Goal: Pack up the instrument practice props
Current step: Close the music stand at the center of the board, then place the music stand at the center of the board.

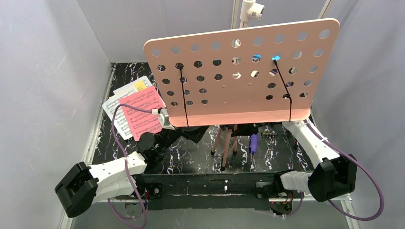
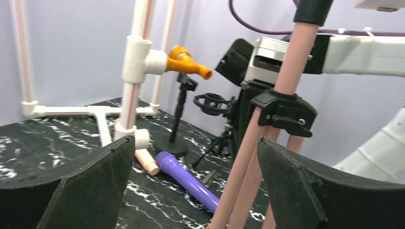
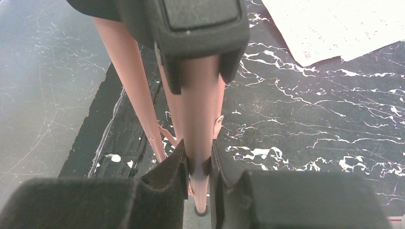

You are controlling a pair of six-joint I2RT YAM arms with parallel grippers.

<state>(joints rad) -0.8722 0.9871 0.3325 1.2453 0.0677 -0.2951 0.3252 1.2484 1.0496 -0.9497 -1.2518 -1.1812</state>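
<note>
Music-stand leg (image 3: pixel 199 109) stands clamped inside the right gripper (image 3: pixel 198 167).

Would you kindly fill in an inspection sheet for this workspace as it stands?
Surface: black marbled tabletop.
Job's things: pink music stand upright; music pages and pink music sheet far left; purple microphone and beige microphone lying flat.
Clutter: white pipe frame with orange fitting.
Grippers: left gripper open near stand legs; right gripper shut on a stand leg.
Cables: purple cables along both arms.
Surroundings: grey walls.
</note>
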